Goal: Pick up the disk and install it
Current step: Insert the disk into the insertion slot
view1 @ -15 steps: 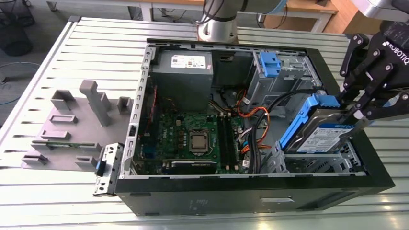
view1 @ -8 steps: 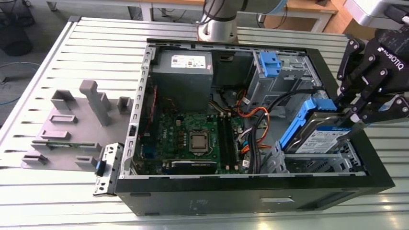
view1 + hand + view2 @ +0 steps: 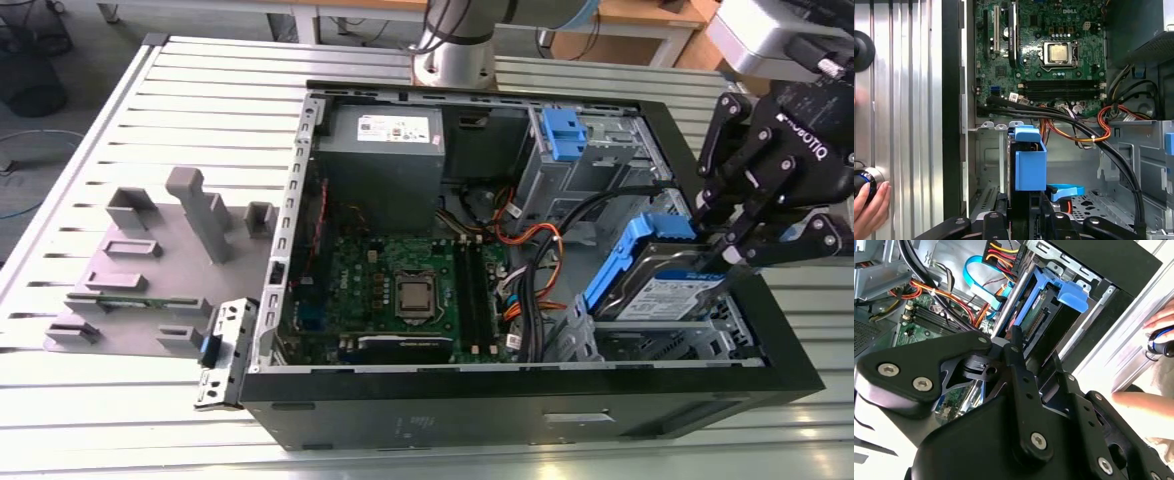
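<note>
This looks like a robotics lab or test workshop. An opened desktop computer case (image 3: 534,405) lies on a slotted aluminium worktop (image 3: 200,100), and the robot arm's base (image 3: 454,55) rises at the worktop's back edge. A grey fixture block (image 3: 147,265) sits beside the case, and wooden-topped desks (image 3: 641,15) stand behind.

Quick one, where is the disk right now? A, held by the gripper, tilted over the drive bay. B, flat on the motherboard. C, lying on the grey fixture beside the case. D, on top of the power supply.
A: in the exterior view the gripper grips the disk, which leans tilted above the metal drive bay at the exterior view's right of the computer case.
</note>
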`<state>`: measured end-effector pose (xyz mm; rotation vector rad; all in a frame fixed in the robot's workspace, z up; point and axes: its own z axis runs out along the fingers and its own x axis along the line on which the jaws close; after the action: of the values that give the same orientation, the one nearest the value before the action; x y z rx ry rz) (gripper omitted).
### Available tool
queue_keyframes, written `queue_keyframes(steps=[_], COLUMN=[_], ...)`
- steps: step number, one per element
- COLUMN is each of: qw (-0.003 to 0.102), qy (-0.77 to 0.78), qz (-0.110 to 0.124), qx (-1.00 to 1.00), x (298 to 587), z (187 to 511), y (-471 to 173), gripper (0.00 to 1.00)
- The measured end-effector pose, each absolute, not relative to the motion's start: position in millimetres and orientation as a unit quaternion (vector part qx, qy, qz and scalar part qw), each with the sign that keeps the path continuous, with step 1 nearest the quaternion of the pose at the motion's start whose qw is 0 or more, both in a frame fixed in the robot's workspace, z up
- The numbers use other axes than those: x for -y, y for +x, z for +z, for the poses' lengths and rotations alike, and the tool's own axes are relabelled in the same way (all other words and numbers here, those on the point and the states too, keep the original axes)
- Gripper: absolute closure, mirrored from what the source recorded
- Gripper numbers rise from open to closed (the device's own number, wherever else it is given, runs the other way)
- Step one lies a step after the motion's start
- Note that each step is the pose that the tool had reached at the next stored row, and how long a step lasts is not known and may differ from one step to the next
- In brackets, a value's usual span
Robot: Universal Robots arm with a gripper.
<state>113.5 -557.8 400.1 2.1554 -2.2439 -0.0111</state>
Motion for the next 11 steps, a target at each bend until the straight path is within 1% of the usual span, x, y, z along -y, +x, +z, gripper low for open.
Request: queue_keyframes(steps=[11], qw=[0.015], qy=[0.693], qz=[-0.004], qx=[0.721], x=[557.9], z=[385.2], y=[113.5], gripper=[0.65])
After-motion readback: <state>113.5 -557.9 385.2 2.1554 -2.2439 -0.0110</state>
